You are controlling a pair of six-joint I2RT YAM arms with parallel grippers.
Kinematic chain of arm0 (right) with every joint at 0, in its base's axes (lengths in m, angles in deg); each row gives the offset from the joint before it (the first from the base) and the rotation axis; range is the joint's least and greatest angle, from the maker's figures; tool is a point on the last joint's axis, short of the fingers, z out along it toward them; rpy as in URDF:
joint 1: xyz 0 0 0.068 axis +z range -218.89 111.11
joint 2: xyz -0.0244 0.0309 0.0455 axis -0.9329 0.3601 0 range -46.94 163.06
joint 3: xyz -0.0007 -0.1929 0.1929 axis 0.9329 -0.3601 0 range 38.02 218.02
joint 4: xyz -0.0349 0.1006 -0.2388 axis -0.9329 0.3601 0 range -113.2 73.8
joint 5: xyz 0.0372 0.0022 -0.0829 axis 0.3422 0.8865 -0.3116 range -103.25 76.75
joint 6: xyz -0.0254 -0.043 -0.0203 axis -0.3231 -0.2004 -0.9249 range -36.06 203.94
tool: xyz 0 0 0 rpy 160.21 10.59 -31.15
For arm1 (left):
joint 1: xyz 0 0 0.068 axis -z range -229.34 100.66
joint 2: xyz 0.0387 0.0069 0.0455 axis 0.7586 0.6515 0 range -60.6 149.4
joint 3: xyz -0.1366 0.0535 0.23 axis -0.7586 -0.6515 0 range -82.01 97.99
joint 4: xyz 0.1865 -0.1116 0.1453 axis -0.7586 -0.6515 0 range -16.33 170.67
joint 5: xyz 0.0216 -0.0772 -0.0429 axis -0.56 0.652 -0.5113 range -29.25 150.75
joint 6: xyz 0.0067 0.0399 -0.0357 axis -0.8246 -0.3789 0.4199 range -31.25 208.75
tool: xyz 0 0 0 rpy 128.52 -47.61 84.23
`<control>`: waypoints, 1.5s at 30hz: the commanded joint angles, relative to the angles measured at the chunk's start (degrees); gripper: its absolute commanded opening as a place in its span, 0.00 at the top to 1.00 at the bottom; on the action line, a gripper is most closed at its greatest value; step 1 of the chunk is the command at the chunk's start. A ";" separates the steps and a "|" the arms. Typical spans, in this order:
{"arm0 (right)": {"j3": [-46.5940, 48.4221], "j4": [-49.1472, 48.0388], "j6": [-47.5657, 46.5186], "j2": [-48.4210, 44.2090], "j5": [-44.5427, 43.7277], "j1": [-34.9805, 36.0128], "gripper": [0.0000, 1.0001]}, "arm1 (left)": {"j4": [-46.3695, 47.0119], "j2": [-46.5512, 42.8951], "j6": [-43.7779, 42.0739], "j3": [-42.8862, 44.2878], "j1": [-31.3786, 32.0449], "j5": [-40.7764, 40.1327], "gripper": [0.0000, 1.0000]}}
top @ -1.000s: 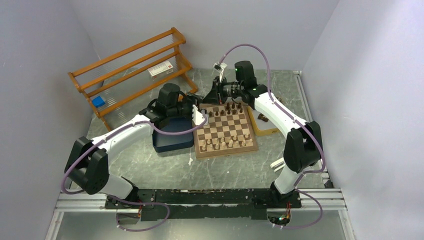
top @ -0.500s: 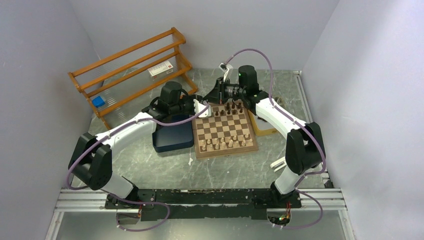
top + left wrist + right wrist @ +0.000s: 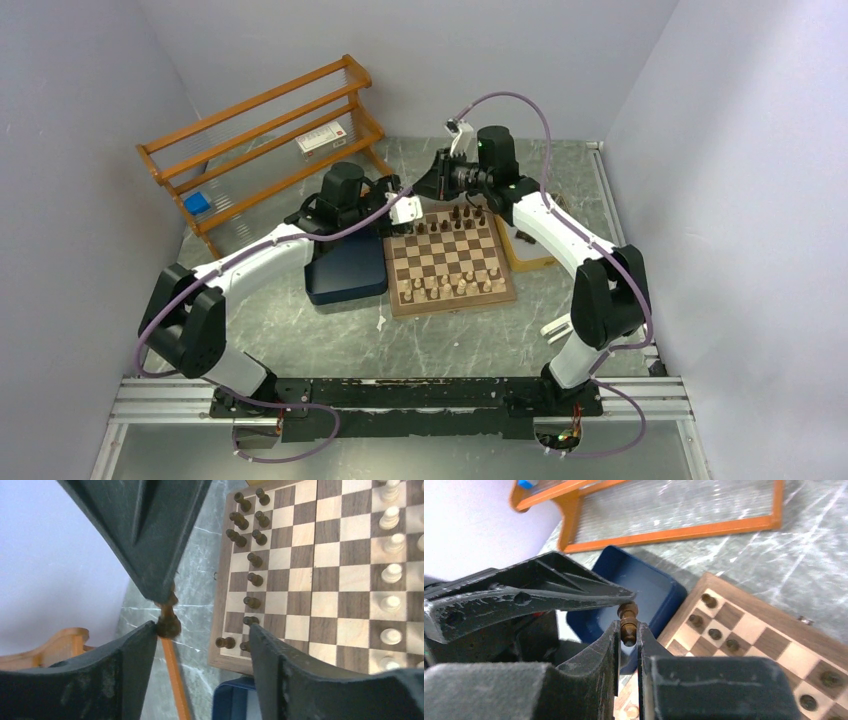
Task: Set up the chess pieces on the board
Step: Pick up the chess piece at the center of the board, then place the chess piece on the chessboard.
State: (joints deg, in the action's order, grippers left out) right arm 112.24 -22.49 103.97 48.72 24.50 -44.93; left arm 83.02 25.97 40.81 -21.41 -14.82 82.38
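The board (image 3: 450,262) lies mid-table, with dark chess pieces (image 3: 455,217) on its far rows and pale ones (image 3: 452,288) on its near rows. Beyond the board's far left corner my right gripper (image 3: 628,630) is shut on one dark chess piece (image 3: 628,614), held in the air. In the left wrist view that piece (image 3: 168,623) hangs from the right gripper's fingers (image 3: 145,535) and touches one of my left fingers (image 3: 132,670). My left gripper (image 3: 202,630) stands open, its other finger (image 3: 280,670) well clear of the piece.
A dark blue tray (image 3: 345,270) sits against the board's left side, below both grippers. A yellow tray (image 3: 530,258) holding dark pieces lies right of the board. An orange wooden rack (image 3: 265,135) stands at the back left.
My left gripper has stayed near the board's left edge, close to the right gripper. Its jaws narrowed, then widened again. The right gripper has kept its grip on the piece.
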 commanded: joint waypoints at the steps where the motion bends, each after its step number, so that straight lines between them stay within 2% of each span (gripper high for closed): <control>1: 6.10 8.15 -3.49 0.05 -9.41 -0.79 1.00 | 1.23 -3.68 9.83 -0.59 -1.54 0.94 0.22; 2: 7.75 11.19 -4.19 0.76 -10.86 -0.83 1.00 | 1.49 -4.66 12.41 -1.22 -2.18 0.57 0.18; 3: 9.65 13.84 -4.64 1.67 -12.66 -0.84 1.00 | 1.89 -5.79 15.06 -2.05 -2.85 0.22 0.07; 4: 11.63 16.38 -5.04 2.83 -14.25 -0.77 1.00 | 2.49 -6.99 18.34 -2.88 -3.45 -0.25 0.03; 9: 20.76 27.46 -7.23 8.80 -22.78 -0.59 1.00 | 1.18 -13.49 28.38 -7.30 -4.25 -6.41 0.02; 12: 26.45 33.29 -8.20 12.93 -27.46 0.13 1.00 | -0.48 -17.47 36.51 -9.47 -4.33 -14.52 0.02; 15: 31.74 38.15 -8.77 16.24 -31.08 1.03 1.00 | -6.70 -20.59 43.35 -9.33 -4.38 -23.30 0.02; 17: 34.81 40.85 -9.16 18.25 -33.06 1.76 1.00 | -11.41 -22.17 45.75 -9.17 -4.38 -25.48 0.02; 24: 48.49 53.72 -10.44 28.41 -38.29 5.50 1.00 | -14.25 -31.24 45.43 -12.58 -4.37 -24.85 0.02; 32: 59.40 60.80 -9.80 38.17 -41.34 8.36 1.00 | -11.64 -38.44 43.67 -15.32 -4.16 -26.16 0.02; 45: 59.51 62.43 -10.10 42.03 -42.63 9.26 1.00 | -12.68 -39.07 43.37 -14.90 -4.03 -26.65 0.02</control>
State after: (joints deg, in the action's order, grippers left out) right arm 170.46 38.67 94.27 90.01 -17.35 -35.88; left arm 70.08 -12.28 84.61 -36.01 -19.08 56.61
